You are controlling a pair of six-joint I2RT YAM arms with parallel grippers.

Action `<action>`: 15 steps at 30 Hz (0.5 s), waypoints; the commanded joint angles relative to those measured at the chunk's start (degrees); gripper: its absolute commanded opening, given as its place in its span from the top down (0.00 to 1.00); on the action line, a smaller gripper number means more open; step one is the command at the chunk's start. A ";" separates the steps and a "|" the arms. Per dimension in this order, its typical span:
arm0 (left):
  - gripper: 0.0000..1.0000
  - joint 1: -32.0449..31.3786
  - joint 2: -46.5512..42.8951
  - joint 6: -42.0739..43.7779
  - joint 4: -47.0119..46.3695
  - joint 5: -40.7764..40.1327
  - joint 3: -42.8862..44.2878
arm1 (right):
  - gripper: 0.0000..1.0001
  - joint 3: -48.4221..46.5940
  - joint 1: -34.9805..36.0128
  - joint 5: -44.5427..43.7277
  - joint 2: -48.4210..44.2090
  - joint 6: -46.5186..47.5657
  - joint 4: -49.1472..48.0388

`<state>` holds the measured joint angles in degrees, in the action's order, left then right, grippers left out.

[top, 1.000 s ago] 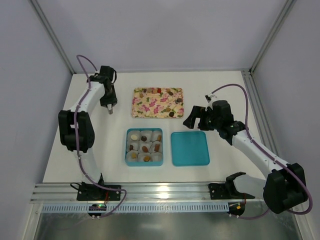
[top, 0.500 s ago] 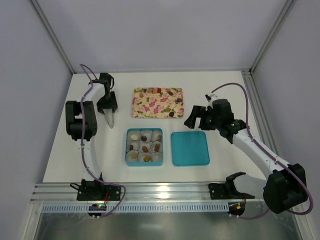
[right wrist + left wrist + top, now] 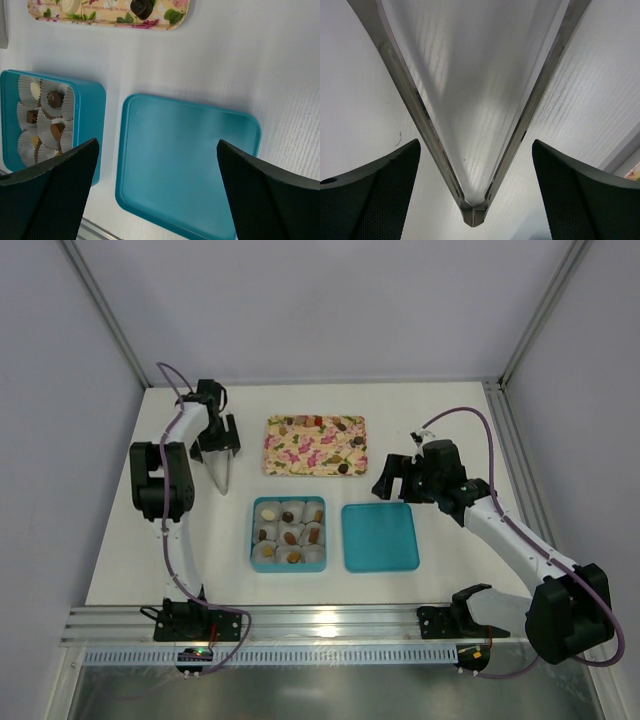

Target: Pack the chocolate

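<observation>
Several chocolates (image 3: 343,468) lie on the pink floral tray (image 3: 315,444), and more sit in paper cups in the teal box (image 3: 288,533). My left gripper (image 3: 218,443) is open at the far left of the table. It straddles metal tongs (image 3: 223,475) that lie on the table. In the left wrist view the V-shaped tongs (image 3: 473,216) run between the fingers (image 3: 375,200) without touching them. My right gripper (image 3: 395,478) is open and empty above the far edge of the teal lid (image 3: 380,536). The right wrist view shows the lid (image 3: 185,160), the box (image 3: 85,105) and a dark chocolate (image 3: 141,7) on the tray.
The lid lies flat just right of the box, its inside facing up. White enclosure walls and metal posts stand at the back and sides. An aluminium rail (image 3: 320,620) runs along the near edge by the arm bases.
My left gripper has opened and let go of the tongs, which now lie on the table. The left gripper has come down toward the table. The right gripper has shifted slightly.
</observation>
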<state>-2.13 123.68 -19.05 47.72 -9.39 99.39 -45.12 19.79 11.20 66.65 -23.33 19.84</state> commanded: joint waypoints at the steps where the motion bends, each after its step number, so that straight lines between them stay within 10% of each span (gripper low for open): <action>1: 0.10 0.29 -3.87 0.15 1.14 0.25 3.52 | 0.00 -0.76 0.16 -3.11 0.32 1.10 1.17; 15: 0.11 -1.47 -22.06 -4.94 3.08 8.59 0.63 | 0.03 3.72 -3.17 -6.90 4.10 -2.33 3.72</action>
<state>-2.39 109.19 -21.47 51.03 -5.21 101.08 -43.03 17.63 5.72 69.80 -23.83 22.83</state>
